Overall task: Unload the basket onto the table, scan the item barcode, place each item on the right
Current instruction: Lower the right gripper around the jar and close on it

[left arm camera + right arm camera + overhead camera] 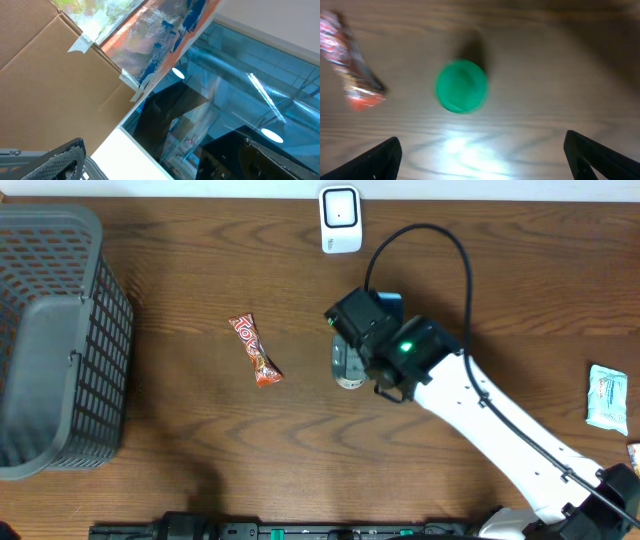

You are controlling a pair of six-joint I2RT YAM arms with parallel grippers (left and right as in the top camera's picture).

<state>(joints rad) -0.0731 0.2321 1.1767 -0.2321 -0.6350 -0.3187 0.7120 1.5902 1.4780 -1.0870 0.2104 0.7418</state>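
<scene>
The wooden surface [200,440] took up nearly everything I could see from above. At its left end stood a big grey mesh basket [60,340]. The white right arm [500,420] reached in from the near right corner towards the middle, a green light glowing on its wrist.

Its right claw [481,150] hung over the middle of the surface with its fingers spread as wide as they went and nothing between them. Directly below it, standing on the wood and apart from both fingers, was the small green-topped container [461,86]. From above I could see only part of it, beside the dark claw housing.

The left claw [162,160] was tilted upward, facing cardboard and ceiling lights. Its fingers were likewise fully apart and empty.

A white scanner [340,220] sat at the far edge of the surface, well apart from the container. A red-and-white candy bar [255,350] lay to the container's left, near it but not touching. A pale packet [607,397] lay off at the right edge.
</scene>
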